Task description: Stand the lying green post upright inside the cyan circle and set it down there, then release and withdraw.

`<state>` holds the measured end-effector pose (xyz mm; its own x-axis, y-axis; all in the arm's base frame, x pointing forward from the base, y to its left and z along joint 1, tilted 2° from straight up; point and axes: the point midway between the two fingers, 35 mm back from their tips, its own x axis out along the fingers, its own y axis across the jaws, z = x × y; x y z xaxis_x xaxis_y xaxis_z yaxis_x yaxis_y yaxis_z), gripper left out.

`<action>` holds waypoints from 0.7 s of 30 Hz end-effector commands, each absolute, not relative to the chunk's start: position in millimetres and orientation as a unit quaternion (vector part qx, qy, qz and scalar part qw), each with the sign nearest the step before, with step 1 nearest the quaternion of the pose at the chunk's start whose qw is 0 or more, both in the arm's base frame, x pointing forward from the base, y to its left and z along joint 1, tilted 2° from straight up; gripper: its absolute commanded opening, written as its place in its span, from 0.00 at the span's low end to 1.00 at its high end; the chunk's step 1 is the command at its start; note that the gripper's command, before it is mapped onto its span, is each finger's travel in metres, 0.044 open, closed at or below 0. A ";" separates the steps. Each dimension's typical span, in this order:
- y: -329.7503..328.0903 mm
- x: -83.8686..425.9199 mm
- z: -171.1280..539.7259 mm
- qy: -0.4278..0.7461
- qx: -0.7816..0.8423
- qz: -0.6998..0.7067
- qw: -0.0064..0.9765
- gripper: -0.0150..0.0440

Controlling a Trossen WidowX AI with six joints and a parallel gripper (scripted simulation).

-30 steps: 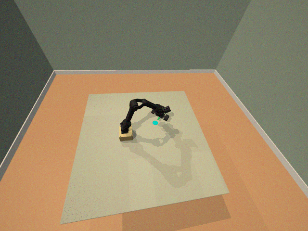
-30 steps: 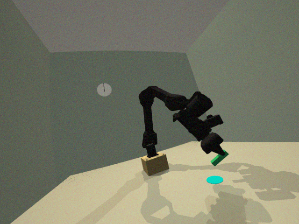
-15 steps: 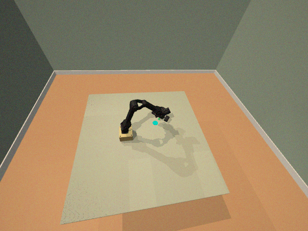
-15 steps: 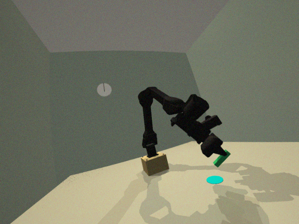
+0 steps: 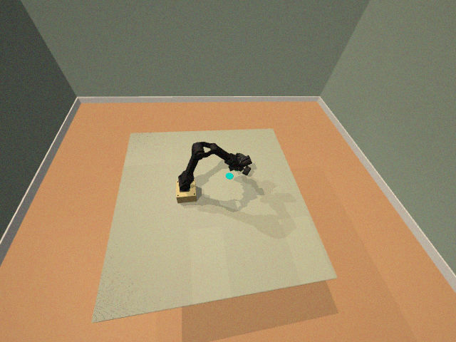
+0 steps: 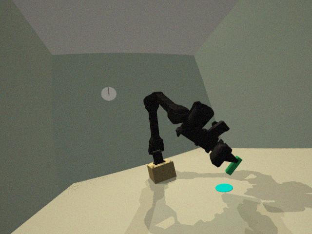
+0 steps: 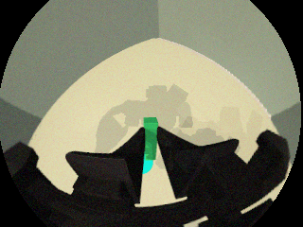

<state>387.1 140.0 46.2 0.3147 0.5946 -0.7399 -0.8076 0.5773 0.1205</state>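
Note:
The green post (image 6: 232, 166) (image 7: 151, 137) is held in the air, tilted, its lower end pointing down and toward the arm's base side in the exterior view. My gripper (image 6: 236, 160) (image 7: 151, 129) is shut on the post near its upper end. In the top view the post is hidden behind the gripper. The cyan circle (image 5: 229, 175) (image 6: 224, 187) lies flat on the table, below the post and a little to its left in the exterior view. In the wrist view the circle (image 7: 147, 166) shows only partly, behind the post's lower end and the left finger.
The arm's tan base block (image 5: 186, 196) (image 6: 162, 171) stands on the pale table top (image 5: 154, 257) (image 6: 75, 204), to the left of the circle. Shadows of the arm fall across the table around the circle. Walls stand well beyond the table.

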 end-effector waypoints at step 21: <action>136.1 389.5 50.4 0.321 -0.099 0.459 0.823 0.29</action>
<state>389.6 136.4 47.7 0.3648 0.6771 -0.6391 -0.8161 0.5629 0.1306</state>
